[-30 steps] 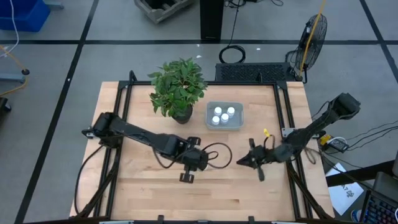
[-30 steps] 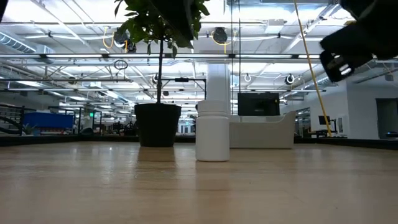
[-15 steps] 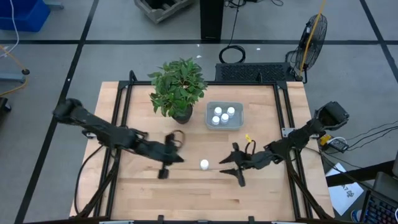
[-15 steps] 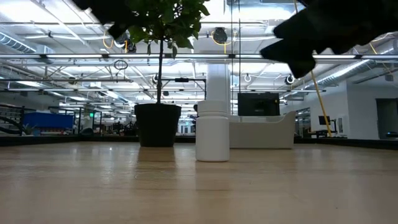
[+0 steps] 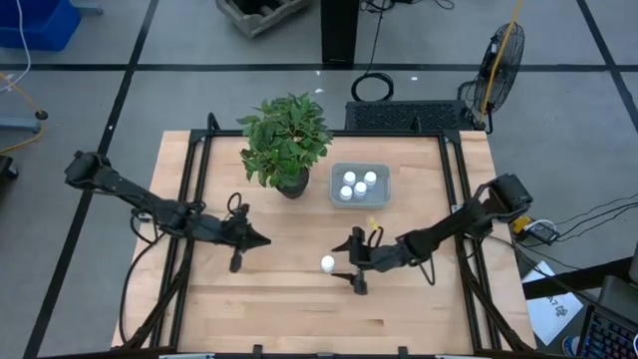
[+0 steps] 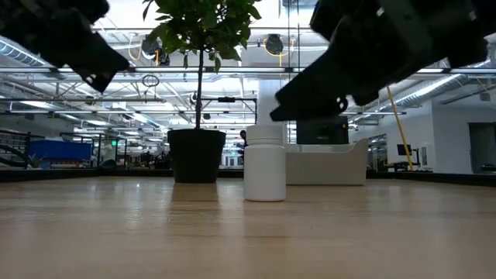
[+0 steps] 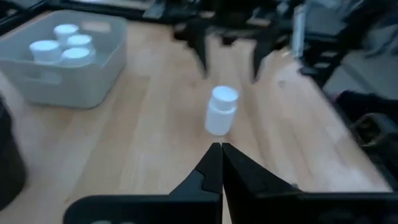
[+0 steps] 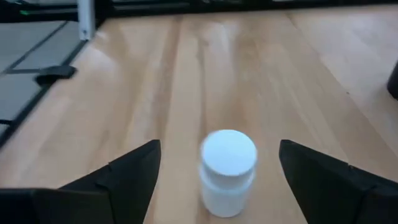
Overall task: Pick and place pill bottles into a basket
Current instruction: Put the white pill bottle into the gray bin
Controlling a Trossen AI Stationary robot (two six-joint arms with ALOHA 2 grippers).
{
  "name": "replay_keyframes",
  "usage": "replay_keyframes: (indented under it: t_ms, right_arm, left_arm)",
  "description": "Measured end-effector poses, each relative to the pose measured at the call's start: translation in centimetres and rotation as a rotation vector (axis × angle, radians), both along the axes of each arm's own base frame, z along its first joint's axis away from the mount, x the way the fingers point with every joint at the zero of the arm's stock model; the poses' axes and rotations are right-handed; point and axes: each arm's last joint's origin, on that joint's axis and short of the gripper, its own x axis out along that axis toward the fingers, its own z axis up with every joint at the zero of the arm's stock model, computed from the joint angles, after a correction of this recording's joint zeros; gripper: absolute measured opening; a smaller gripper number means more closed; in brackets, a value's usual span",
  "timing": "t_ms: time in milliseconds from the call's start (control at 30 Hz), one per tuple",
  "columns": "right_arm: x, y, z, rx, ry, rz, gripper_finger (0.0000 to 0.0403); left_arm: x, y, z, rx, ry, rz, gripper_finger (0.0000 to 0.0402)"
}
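One white pill bottle (image 5: 327,263) stands upright on its base on the wooden table, also seen in the low view (image 6: 265,167). My right gripper (image 8: 219,149) is open and comes level from the table's right. Its fingers (image 8: 127,174) are still above and just right of the bottle (image 8: 228,168). My left gripper (image 7: 221,155) is shut and bare, left of the bottle (image 7: 221,111) and pointing at it. The pale basket (image 5: 360,184) at the far middle holds several white bottles.
A leafy plant in a dark pot (image 5: 287,150) stands just left of the basket (image 7: 62,68). Black frame rails (image 5: 189,199) run along the table's left and right sides. Bare wood lies toward the near edge.
My left gripper has drawn back from the bottle toward the table's left edge. The bottle has kept standing where it was. My right gripper has gone toward the table's left, nearer the bottle, and has opened wide, still above and short of it.
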Motion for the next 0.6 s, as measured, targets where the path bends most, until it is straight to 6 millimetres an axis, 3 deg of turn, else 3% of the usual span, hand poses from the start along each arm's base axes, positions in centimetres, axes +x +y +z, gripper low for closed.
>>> replay_keyframes:
  t_ms: [300, 600]
  right_arm:
    - [1.0, -0.3, -1.9, -0.016, 0.040, -0.018, 0.0318]
    - [1.4, -0.3, -1.8, 0.006, 0.006, -0.025, 0.0318]
  left_arm:
    - [-2.4, 0.2, -3.5, -0.023, -0.132, -0.062, 0.0003]
    - [-3.7, 0.6, -5.7, -0.039, -0.162, -0.054, 0.0004]
